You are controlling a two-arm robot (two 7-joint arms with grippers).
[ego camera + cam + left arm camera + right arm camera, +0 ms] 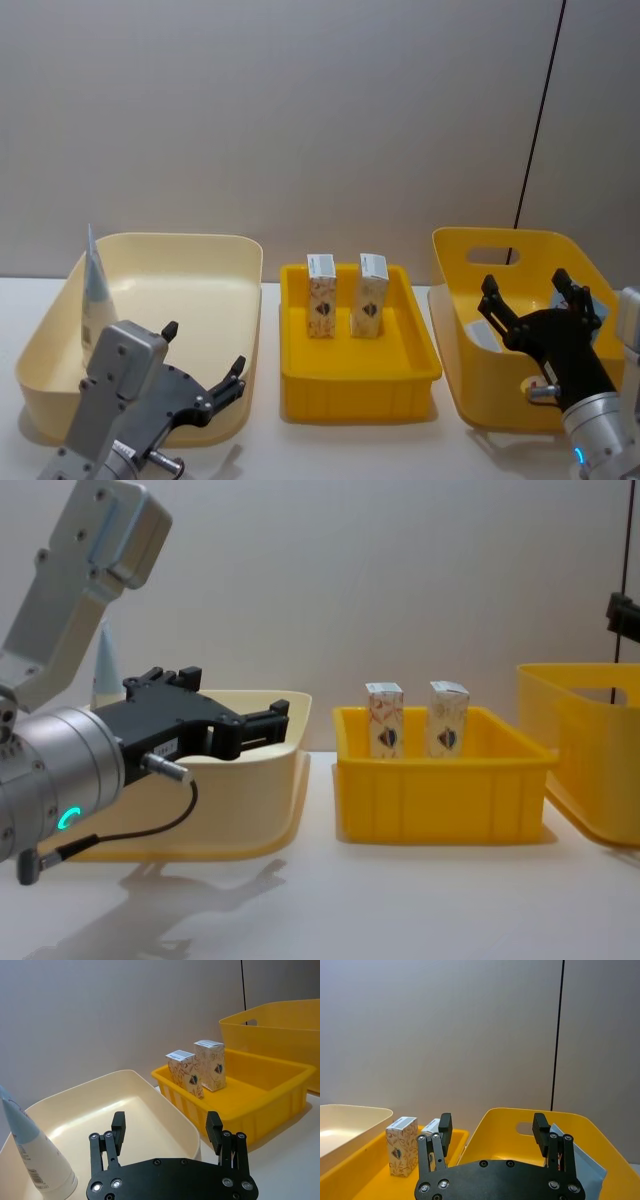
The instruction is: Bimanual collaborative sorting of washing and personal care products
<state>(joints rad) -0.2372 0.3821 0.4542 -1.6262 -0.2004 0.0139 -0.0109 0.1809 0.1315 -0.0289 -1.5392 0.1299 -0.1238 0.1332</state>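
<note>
A white-to-pale-blue tube (95, 290) stands cap down in the left corner of the cream bin (205, 255); the left wrist view shows this tube (31, 1156) close by. Two printed cartons (321, 296) (370, 296) stand upright side by side in the small yellow tray (360, 385). My left gripper (204, 347) hovers open and empty over the cream bin's front right part. My right gripper (525, 283) hangs open and empty above the big yellow bin (500, 245). In that bin lies a pale blue tube (586, 1166), partly hidden behind the fingers.
The three containers stand in a row on a white table (420, 900), cream bin left, tray in the middle, big bin right. A grey wall (300, 120) rises close behind them. A black cable (535, 130) runs down the wall at the right.
</note>
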